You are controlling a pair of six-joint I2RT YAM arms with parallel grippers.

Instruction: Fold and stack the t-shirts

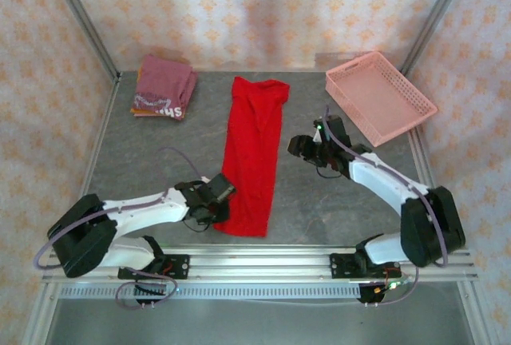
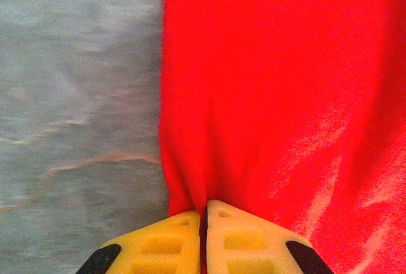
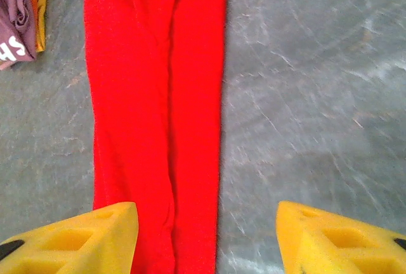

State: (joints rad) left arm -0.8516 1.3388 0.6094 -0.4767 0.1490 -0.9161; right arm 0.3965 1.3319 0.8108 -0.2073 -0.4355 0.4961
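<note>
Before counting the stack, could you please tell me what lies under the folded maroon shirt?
An orange shirt peeks out from beneath the maroon shirt at its near edge; the rest of it is covered.

Enclosed on three sides by walls (image 1: 263,9) of pale peach, printed with small orange flower motifs in regular rows. At the two back corners, slanting silver metal posts (image 1: 80,17). Below, a grey bench (image 1: 128,153) with faint pale veins like stone, matte. Along the near edge, a silver rail (image 1: 263,259) with grooves. Soft, even light; only weak shadows on the back wall.
</note>
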